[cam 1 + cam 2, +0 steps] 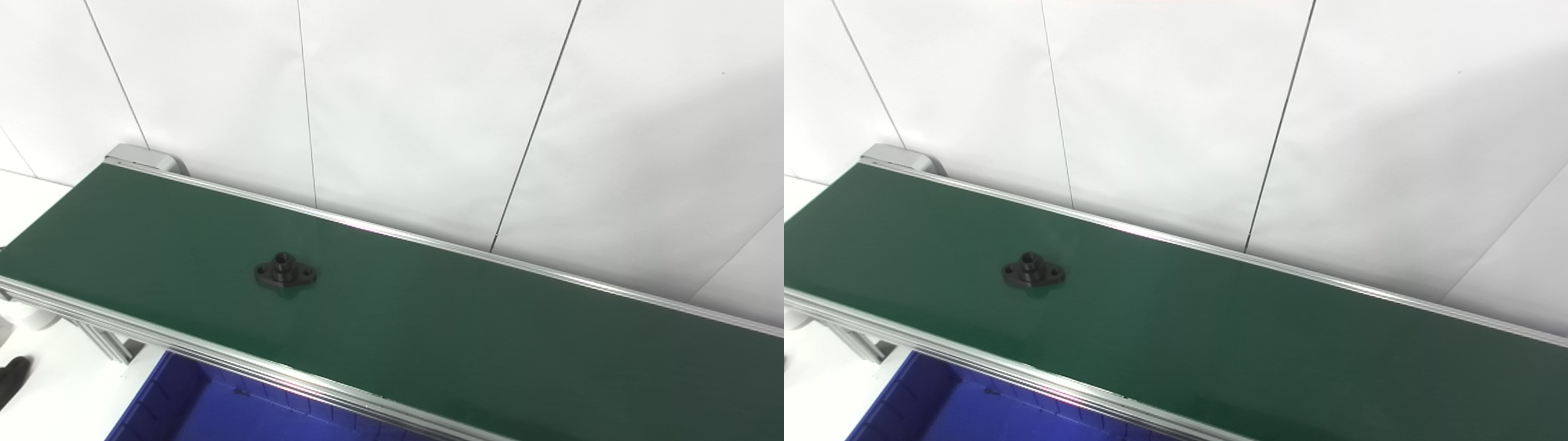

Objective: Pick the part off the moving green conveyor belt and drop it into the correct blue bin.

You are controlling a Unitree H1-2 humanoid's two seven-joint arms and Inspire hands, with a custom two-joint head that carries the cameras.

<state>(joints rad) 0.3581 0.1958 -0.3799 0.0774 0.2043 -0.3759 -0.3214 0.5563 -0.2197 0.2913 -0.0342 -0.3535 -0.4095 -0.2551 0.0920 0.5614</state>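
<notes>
Conveyor belt (429, 318): dark green, smooth matt rubbery-looking sheet w/ faint sheen. Side rails (245, 361): pale brushed metal, prob. aluminium extrusion, ribbed lengthwise, bright glints along edges. End cap (144, 156): same grey metal look. Part (285, 271): black, hard, semi-matt w/ dull highlights; plastic or coated metal, can't tell. Bin (245, 410): blue plastic, slightly glossy, ribbed wall. Wall panels (429, 110): white, smooth, flat matt, thin dark seams.
</notes>
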